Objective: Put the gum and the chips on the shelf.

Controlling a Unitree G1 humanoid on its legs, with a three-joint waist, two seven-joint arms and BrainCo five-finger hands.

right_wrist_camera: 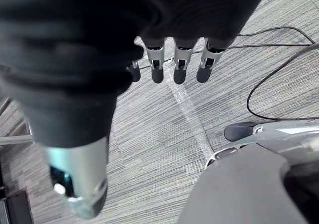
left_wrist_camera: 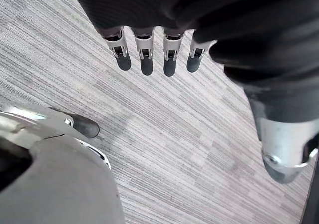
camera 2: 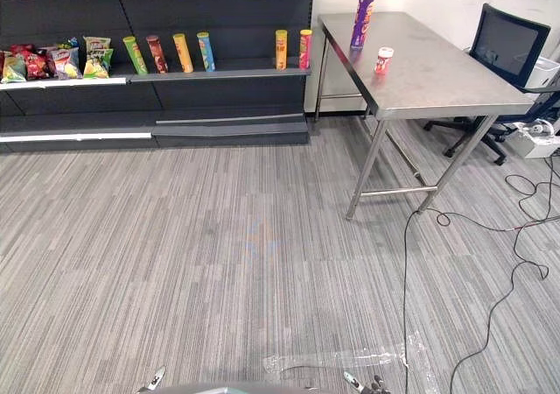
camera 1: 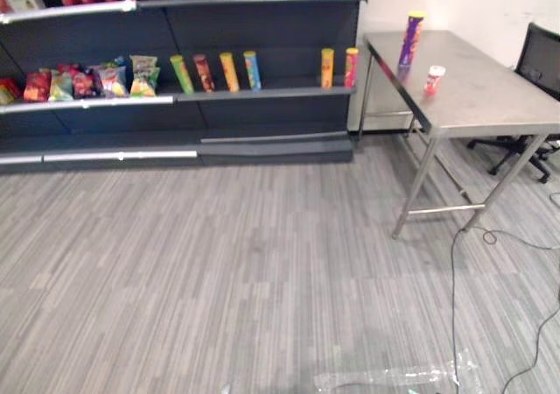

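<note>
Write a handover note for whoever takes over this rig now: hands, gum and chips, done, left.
Hands: left hand and right hand both open, empty, hanging over the floor.
The purple chips can stands upright on the steel table, the gum jar beside it, apart.
Nothing shelved yet.
Left: go to the table, pick up both, set them on the shelf.

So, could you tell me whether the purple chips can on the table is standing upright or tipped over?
Upright: the chips can stands on its end on the table, near the gum.
</note>
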